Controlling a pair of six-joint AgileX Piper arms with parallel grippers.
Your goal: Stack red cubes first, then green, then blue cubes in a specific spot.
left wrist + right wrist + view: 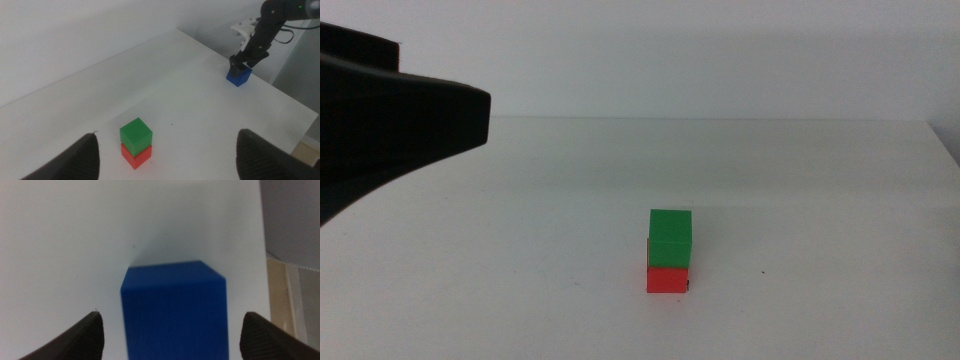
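The green cube (pixel 670 236) is seen stacked on the red cube (pixel 667 279) at 6 o'clock on the surface (pixel 800 190). The blue cube (pixel 238 76), unstacked at 2 o'clock, is straddled by the spread right hand (pixel 172 330); the left hand (pixel 167 160) is held spread, empty.

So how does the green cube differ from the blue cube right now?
The matte green cube sits stacked on the red cube; the matte blue cube rests directly on the white table. No gripper is near the green one, while the right gripper is down over the blue one. Both look alike in size and shape.
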